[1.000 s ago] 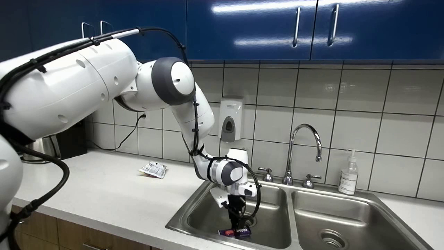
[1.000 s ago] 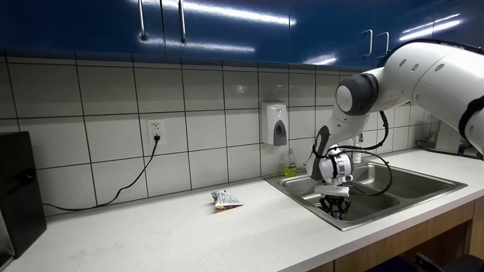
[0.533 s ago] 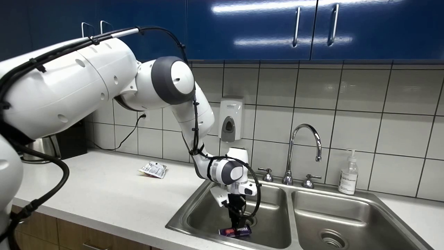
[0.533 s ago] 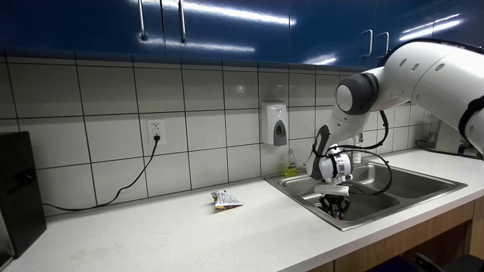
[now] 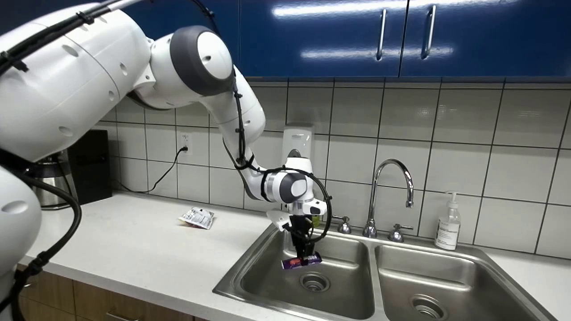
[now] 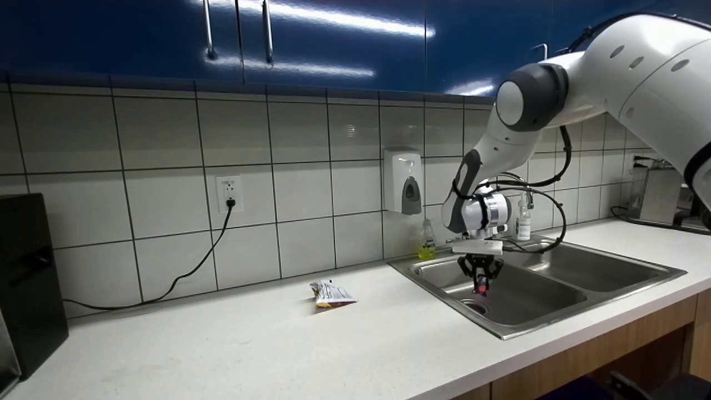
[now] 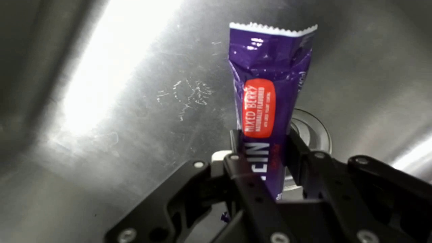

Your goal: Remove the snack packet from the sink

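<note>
One pincer [image 7: 264, 145] is gripping the purple snack packet [image 7: 266, 108] from both sides, squeezing it across the width, while the packet's white toothed end is sticking well out past the grip.

Going from the left in an exterior view, a foil bag [image 5: 197, 218] is lying on the pale desk [image 5: 134, 240], well apart from the sink [image 5: 376, 276]. Next along, the packet is hanging, a little tilted, inside the basin [image 5: 341, 281] closer to that bag, seemingly free of the bottom; in the wrist view the round drain [image 7: 314, 130] is showing behind it. Its underside is not yet clearing the sink's edge. Farther right, the tap [image 5: 373, 198] is rising behind the basins, and beyond it a soap bottle [image 5: 448, 227] is standing by the back edge.

So the grasp is looking finished, and lifting out is probably the step in hand, with the removal not yet done. Next, the job is likely calling for more height, until both ends are passing well above the edge, and then a sideways swing, perhaps toward the desk, before lowering and letting go. That long loose end could be catching the edge if the swing is starting too low.
</note>
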Action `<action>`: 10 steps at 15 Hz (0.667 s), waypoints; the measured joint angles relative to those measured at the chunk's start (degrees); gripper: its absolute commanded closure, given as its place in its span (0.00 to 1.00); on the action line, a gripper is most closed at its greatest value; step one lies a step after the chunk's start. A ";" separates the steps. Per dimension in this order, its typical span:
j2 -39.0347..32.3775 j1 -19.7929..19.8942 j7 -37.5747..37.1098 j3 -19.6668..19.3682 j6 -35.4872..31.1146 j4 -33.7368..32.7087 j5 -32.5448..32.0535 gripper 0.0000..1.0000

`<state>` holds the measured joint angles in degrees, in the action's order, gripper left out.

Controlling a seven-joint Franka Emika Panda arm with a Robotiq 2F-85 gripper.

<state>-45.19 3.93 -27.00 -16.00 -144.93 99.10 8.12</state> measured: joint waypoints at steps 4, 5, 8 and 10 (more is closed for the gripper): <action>9.60 -2.89 0.97 -0.52 -0.04 7.85 -4.78 0.91; 11.90 -3.44 1.54 -0.52 -0.04 9.96 -6.33 0.91; 18.25 -4.81 5.19 -0.48 -0.11 16.45 -12.50 0.91; 21.91 -5.66 7.18 -0.30 -0.41 20.62 -16.78 0.91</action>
<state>-23.28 -1.74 -19.82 -16.30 -145.34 119.72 -8.66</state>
